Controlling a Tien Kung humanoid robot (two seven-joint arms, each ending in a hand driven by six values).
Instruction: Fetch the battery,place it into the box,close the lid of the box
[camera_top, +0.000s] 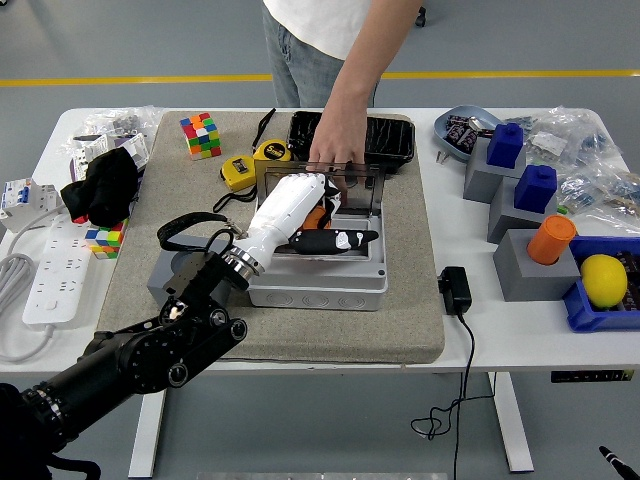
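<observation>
A grey box (320, 287) stands on the tan mat (400, 310) in the middle of the table. Its clear lid (366, 196) is raised at the far edge, and a person's hand (335, 150) rests on the lid's top rim. My left hand (328, 214), white with black fingers, reaches from the lower left into the box. An orange battery (316, 217) shows under its palm, between the curled fingers and the outstretched thumb (340, 240). Most of the battery is hidden by the hand.
Two yellow tape measures (241, 172) and a black tray (388, 140) lie behind the box. A grey block sits left of it, and a black adapter (455, 289) to its right. Grey stands (528, 265) and a lemon (603, 280) fill the right side.
</observation>
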